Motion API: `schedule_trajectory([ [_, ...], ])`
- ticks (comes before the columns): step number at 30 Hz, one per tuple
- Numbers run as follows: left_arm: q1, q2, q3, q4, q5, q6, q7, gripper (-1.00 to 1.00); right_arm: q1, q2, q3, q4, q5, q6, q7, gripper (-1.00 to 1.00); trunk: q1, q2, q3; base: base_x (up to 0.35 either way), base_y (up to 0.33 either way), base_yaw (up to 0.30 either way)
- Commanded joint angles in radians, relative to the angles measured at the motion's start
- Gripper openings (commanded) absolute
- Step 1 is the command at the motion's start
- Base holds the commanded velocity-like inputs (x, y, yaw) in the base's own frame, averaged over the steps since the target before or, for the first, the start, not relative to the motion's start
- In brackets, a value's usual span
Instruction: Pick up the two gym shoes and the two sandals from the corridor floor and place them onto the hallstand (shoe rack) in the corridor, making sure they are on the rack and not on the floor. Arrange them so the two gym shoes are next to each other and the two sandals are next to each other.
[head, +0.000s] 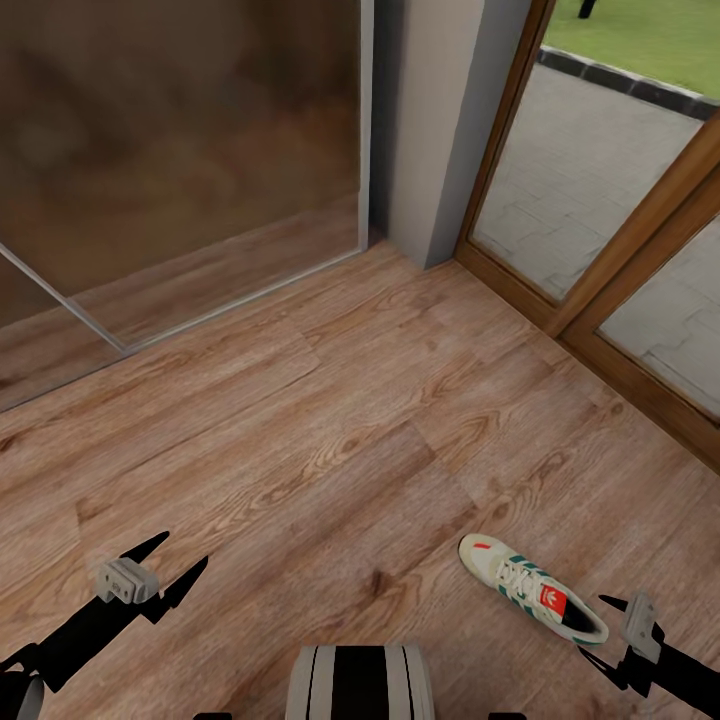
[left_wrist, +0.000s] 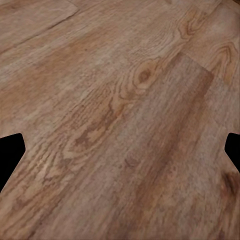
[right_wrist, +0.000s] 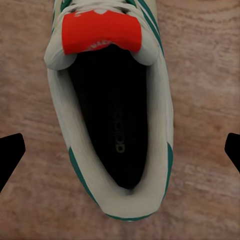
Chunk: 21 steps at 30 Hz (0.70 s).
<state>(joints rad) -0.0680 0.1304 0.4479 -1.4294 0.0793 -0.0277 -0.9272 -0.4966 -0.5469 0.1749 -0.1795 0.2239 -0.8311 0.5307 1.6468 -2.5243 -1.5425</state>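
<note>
1. Wood-grain planks make up the corridor floor (head: 330, 430), which runs from the near edge to a glass panel (head: 180, 160) at the far left and a wood-framed glass door (head: 600, 200) at the far right.
2. At near left, the left end effector (head: 152, 575) hangs over bare planks with its fingers spread wide, holding nothing; its wrist view looks down on knots and seams between the two finger tips.
3. At near right lies one gym shoe (head: 532, 587), sole down on the floor, toe pointing far-left and heel toward the robot.
4. Just right of the heel, the right end effector (head: 618, 640) is poised over the shoe opening, fingers wide apart and empty; its wrist view looks straight into the collar (right_wrist: 117, 125), one finger tip on each side.
5. Handling, as a judgement: the shoe looks light, with a soft, yielding upper and a stiffer heel. Pinching one collar wall near the heel, or spanning the heel sides, should hold best; the smooth sides could slip and the shoe may tilt toe-down.
</note>
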Motion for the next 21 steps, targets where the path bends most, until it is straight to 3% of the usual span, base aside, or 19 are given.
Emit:
schedule_trajectory([
  [1, 0.000, 0.000, 0.000, 0.001, 0.000, 0.000, 0.000, 1.00, 0.000, 0.000, 0.000, 0.000, 0.000, 0.000, 0.000, 1.00, 0.000, 0.000, 0.000, 0.000, 0.000, 0.000],
  [21, 0.000, 0.000, 0.000, 0.003, -0.001, -0.001, 0.000, 1.00, 0.001, -0.001, 0.000, 0.000, 0.000, 0.001, -0.001, 1.00, 0.000, 0.000, -0.003, 0.000, 0.000, 0.000],
])
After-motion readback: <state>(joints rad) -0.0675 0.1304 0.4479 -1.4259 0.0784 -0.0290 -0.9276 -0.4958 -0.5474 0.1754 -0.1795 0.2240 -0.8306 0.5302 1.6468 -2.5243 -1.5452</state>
